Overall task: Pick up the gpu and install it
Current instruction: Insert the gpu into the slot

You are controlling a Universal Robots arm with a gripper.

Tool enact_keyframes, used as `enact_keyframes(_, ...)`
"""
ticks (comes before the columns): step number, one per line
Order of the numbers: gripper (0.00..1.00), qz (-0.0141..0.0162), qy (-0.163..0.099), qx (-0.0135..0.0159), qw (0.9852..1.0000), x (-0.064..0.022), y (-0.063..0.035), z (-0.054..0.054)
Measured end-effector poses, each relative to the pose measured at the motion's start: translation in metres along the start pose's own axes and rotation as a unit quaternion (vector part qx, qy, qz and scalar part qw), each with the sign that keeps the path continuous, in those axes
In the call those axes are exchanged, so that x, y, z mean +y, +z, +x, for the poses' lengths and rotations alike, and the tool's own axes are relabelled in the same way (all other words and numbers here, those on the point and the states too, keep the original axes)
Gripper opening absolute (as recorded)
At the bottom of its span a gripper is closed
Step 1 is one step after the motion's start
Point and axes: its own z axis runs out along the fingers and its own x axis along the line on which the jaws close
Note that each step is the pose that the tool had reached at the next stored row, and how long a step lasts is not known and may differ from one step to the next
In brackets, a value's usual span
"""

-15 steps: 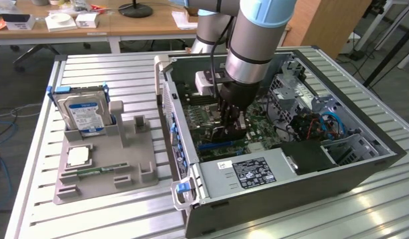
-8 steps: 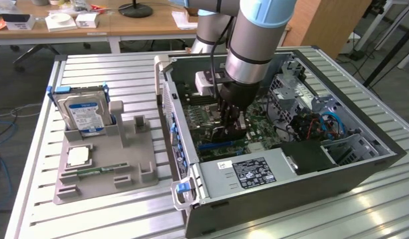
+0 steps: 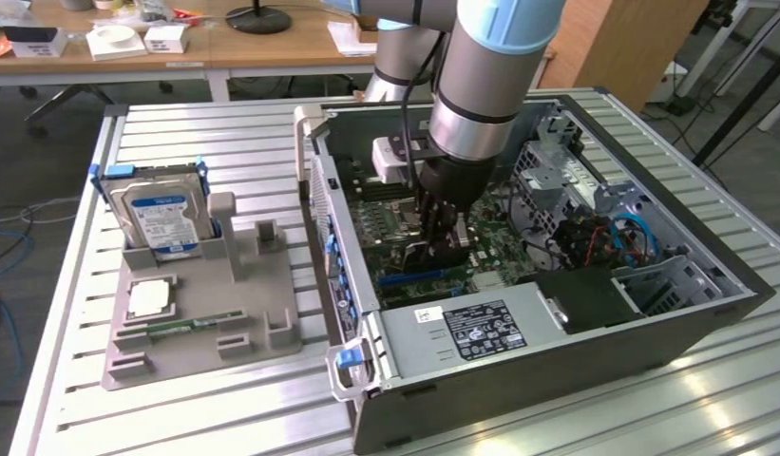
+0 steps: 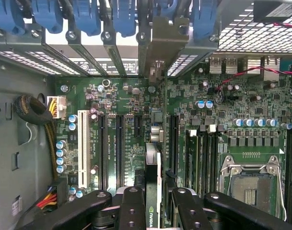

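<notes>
Exterior view, desk (image 3: pixel 174 133) of metal slats. At 9 o'clock of the scene a grey fixture tray (image 3: pixel 237 313) is seen lying flat on the desk. A hard drive (image 3: pixel 161 214) with a blue label is stood upright in the tray's 11 o'clock corner. A square pale chip (image 3: pixel 151 297) is laid below it, and a narrow green memory stick (image 3: pixel 174 328) is set in a groove just beside the chip, toward 6 o'clock.

An open computer case (image 3: pixel 555 361) is laid on its side from the centre toward 3 o'clock, well apart from the hard drive. The arm (image 3: pixel 491 66) is brought down into the case from 12 o'clock. The gripper (image 3: pixel 438 228) is held over the motherboard (image 3: pixel 377 218), near the case's middle. A label-bearing power supply (image 3: pixel 472 328) is noted at the case's 6 o'clock edge, and blue cables (image 3: pixel 624 237) at its 3 o'clock side.

The gpu (image 3: pixel 434 261) is seen as a dark card directly beneath the gripper, inside the case.

Wrist view: the gpu (image 4: pixel 153 163) is presented edge-on and upright, and it is pinched between the two inner fingers (image 4: pixel 131 211) of the gripper (image 4: pixel 157 203). The card is lined up along the expansion slots, between a white slot (image 4: pixel 82 148) and the processor socket (image 4: pixel 251 184). Its metal bracket end (image 4: pixel 161 38) is placed at the rear slot openings, among the blue clips (image 4: pixel 124 14). Whether the card edge is seated in a slot cannot be told.
</notes>
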Motion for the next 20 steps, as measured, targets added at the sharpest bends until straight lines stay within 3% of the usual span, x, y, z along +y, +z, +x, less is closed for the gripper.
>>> enact_keyframes(20,0.27,0.0000,0.000,0.0000,1.0000,0.0029,0.0020,-0.0006)
